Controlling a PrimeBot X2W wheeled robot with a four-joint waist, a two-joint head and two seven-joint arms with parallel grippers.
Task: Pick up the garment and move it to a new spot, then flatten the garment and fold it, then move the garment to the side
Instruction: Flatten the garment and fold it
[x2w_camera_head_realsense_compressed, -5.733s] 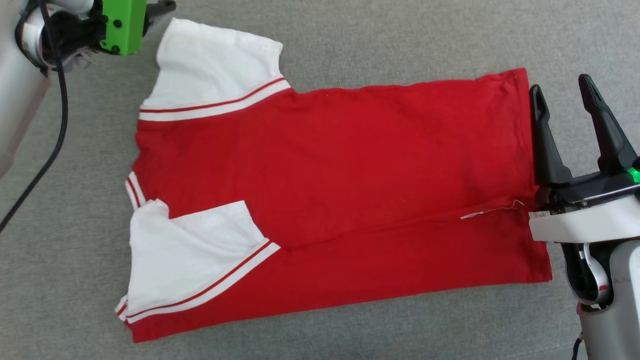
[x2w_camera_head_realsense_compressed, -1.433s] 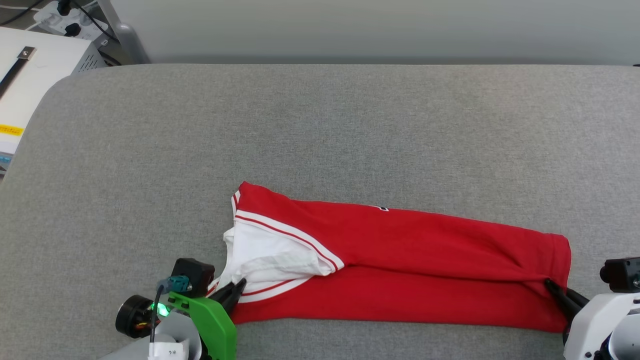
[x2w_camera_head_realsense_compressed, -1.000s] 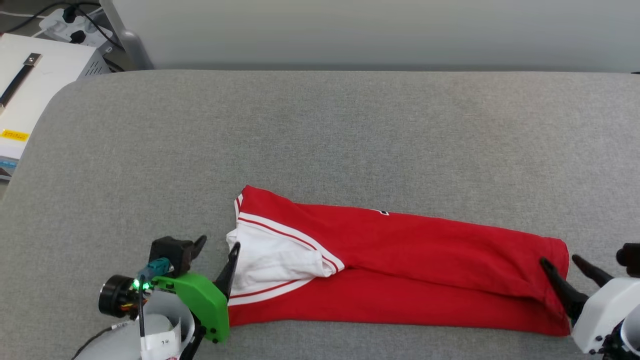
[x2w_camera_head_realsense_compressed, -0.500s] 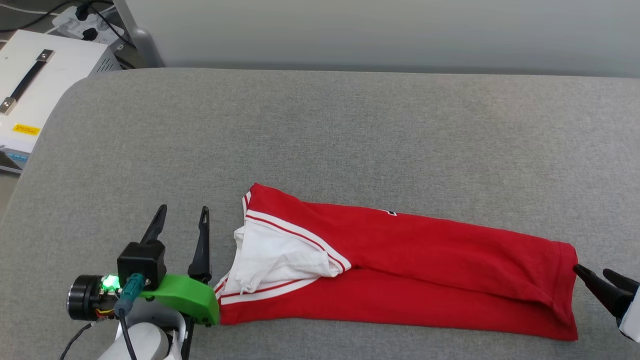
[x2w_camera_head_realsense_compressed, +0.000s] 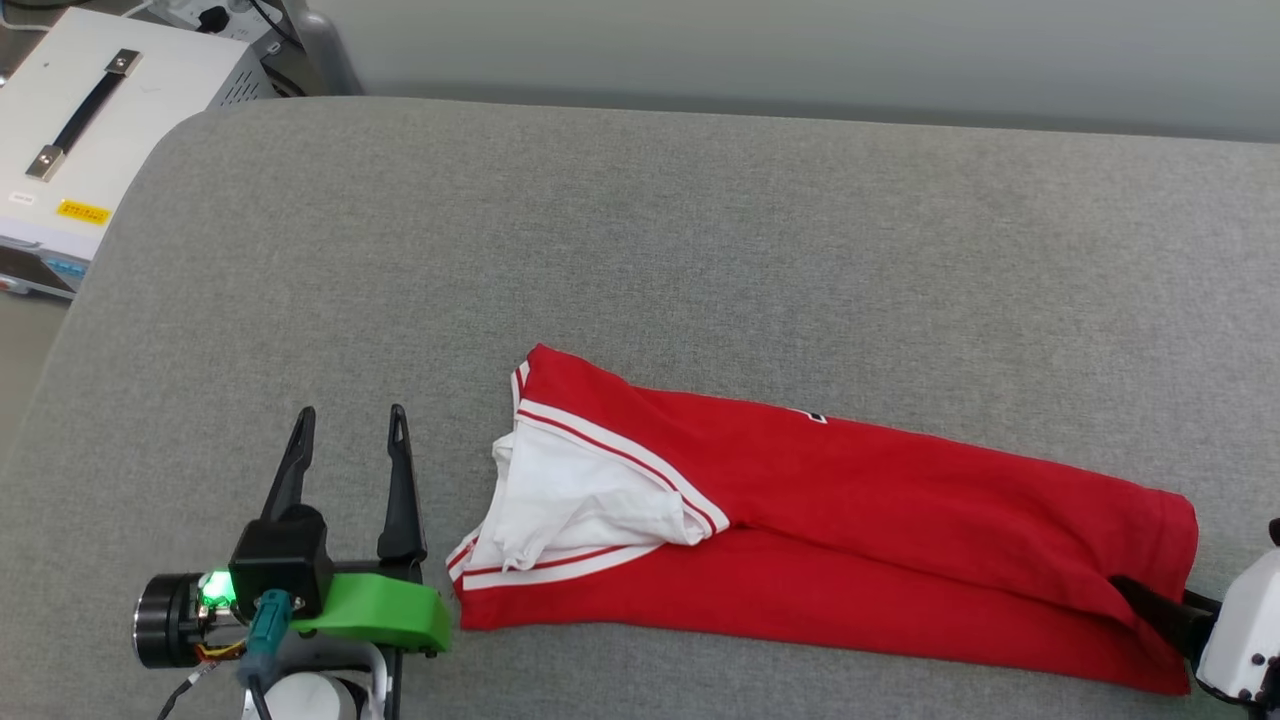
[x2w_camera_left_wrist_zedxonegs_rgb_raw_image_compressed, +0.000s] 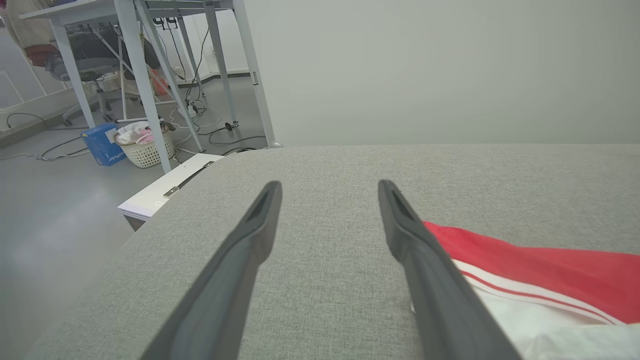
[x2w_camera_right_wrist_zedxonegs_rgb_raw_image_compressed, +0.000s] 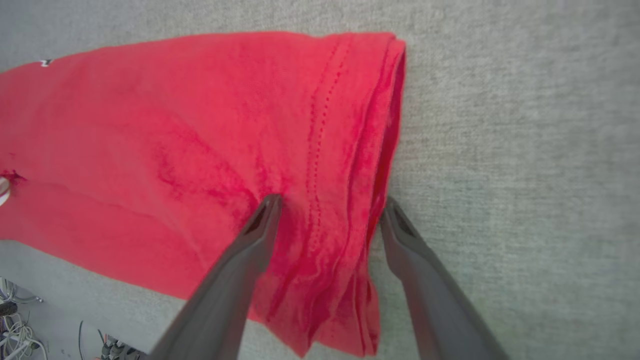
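Note:
The garment lies on the grey padded surface, folded lengthwise into a long red strip. Its white sleeve with striped trim is at the left end. My left gripper stands open a little left of that end, nothing between its fingers, which point away over bare fabric. In the left wrist view the left gripper has the garment just right of it. My right gripper is open over the hem, one finger above the garment and one above the grey surface. The right gripper is partly cut off at the lower right corner.
A white box with a black handle stands beyond the surface's rounded left corner. A pale wall runs behind the far edge. On the floor to the left stand table legs, a wicker basket and a blue box.
The camera has shifted. My left gripper has drawn back from the sleeve end and turned its fingers forward. My right gripper has come back over the hem. The garment lies still.

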